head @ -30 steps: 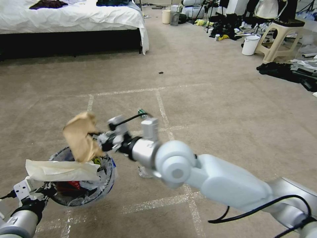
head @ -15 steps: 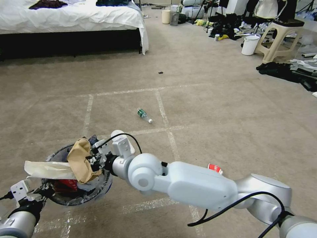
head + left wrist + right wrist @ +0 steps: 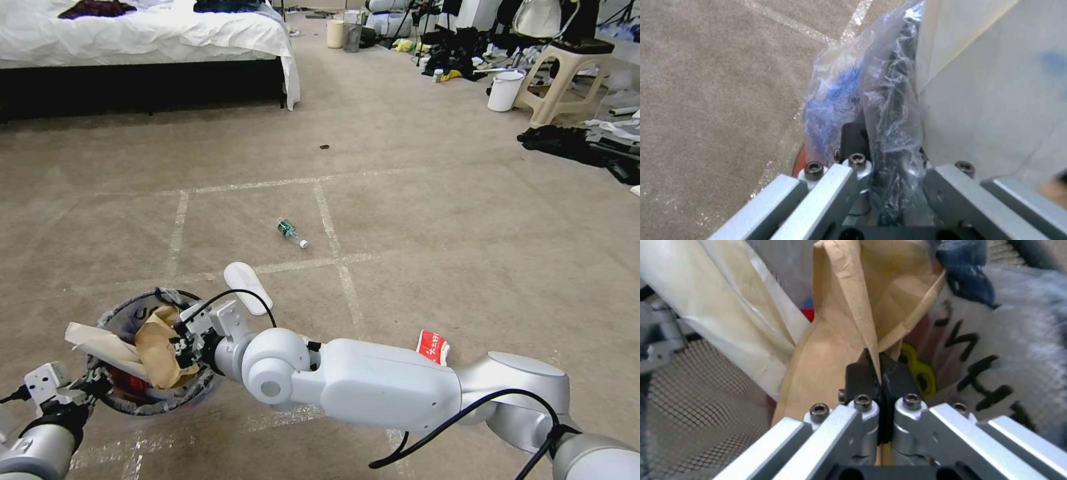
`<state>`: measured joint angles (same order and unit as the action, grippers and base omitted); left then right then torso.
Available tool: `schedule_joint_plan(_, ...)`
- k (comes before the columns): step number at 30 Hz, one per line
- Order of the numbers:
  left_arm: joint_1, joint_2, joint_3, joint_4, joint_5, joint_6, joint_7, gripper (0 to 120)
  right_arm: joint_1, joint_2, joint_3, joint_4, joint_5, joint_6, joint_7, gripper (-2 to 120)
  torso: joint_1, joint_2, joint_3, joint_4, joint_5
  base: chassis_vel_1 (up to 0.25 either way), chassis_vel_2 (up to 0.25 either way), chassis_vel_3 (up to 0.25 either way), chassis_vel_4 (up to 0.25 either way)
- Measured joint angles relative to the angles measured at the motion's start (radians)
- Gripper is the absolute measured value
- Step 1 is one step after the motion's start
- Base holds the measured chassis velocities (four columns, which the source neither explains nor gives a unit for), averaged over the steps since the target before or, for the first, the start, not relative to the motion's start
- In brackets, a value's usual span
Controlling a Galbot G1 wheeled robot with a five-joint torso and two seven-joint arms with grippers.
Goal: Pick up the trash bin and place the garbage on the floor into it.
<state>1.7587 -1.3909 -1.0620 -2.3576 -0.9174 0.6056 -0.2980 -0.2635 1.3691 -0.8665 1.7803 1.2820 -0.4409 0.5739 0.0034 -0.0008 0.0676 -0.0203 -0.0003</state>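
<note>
While clenched on the paper bag [image 3: 835, 350], right fingers [image 3: 858, 375] inside the trash bin [image 3: 117, 313] (bottle [image 3: 289, 231] beyond).

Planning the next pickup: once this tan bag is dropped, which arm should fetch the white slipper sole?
Right, probably. The left gripper is clamped on the trash bin rim, so it is occupied. The right gripper, pinching the tan paper bag, sits close to the slipper sole.

head looks down; both wrists close on the trash bin [image 3: 143, 393].
</note>
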Motion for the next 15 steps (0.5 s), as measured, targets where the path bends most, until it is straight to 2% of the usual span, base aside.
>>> schedule_joint_plan(1, -0.001, 0.0, 0.001, 0.001, 0.0, 0.0, 0.0, 1, 0.0, -0.001, 0.004, 0.002, -0.001, 0.0, 0.0, 1, 0.0, 0.0, 0.0, 0.0, 0.0, 0.0, 0.0, 0.0, 0.0)
schedule_joint_plan(2, -0.005, 0.0, 0.004, 0.005, 0.003, -0.001, 0.001, 1, 0.0, -0.009, 0.015, 0.008, -0.003, 0.002, -0.002, 9, 0.0, 0.0, 0.0, -0.0001, 0.0001, 0.0, 0.0, 0.0, 0.0)
schedule_joint_plan(5, -0.006, -0.001, 0.008, 0.008, 0.006, -0.001, 0.001, 1, 0.0, -0.014, 0.023, 0.015, -0.004, 0.003, -0.002, 16, 0.0, 0.0, 0.0, 0.0, 0.0001, 0.0, 0.0, 0.0, 0.0)
schedule_joint_plan(7, -0.008, -0.001, 0.01, 0.011, 0.009, -0.001, 0.002, 1, -0.001, -0.024, 0.035, 0.029, -0.009, 0.004, -0.004, 25, 0.0, 0.0, 0.0, 0.0, 0.0001, 0.0, 0.0, 0.0, 0.0)
schedule_joint_plan(8, -0.008, -0.001, 0.01, 0.011, 0.009, -0.001, 0.002, 1, -0.001, -0.024, 0.035, 0.029, -0.009, 0.004, -0.004, 25, 0.0, 0.0, 0.0, 0.0, 0.0001, 0.0, 0.0, 0.0, 0.0)
schedule_joint_plan(9, -0.008, -0.001, 0.01, 0.011, 0.009, -0.001, 0.002, 1, -0.001, -0.03, 0.041, 0.038, -0.009, 0.004, -0.006, 34, 0.0, 0.0, 0.0, -0.0001, 0.0001, 0.0, 0.0, 0.0, 0.0)
schedule_joint_plan(11, -0.008, 0.0, 0.01, 0.011, 0.009, -0.001, 0.002, 1, -0.001, -0.035, 0.044, 0.043, -0.01, 0.004, -0.008, 37, 0.0, 0.0, 0.0, -0.0001, 0.0001, 0.0, 0.0, 0.0, 0.0)
schedule_joint_plan(15, -0.005, -0.003, 0.01, 0.009, 0.012, -0.001, 0.002, 1, -0.002, -0.042, 0.047, 0.054, -0.014, 0.004, -0.011, 54, 0.0, 0.0, 0.0, 0.0, 0.0001, 0.0, 0.0, 0.0, 0.0)
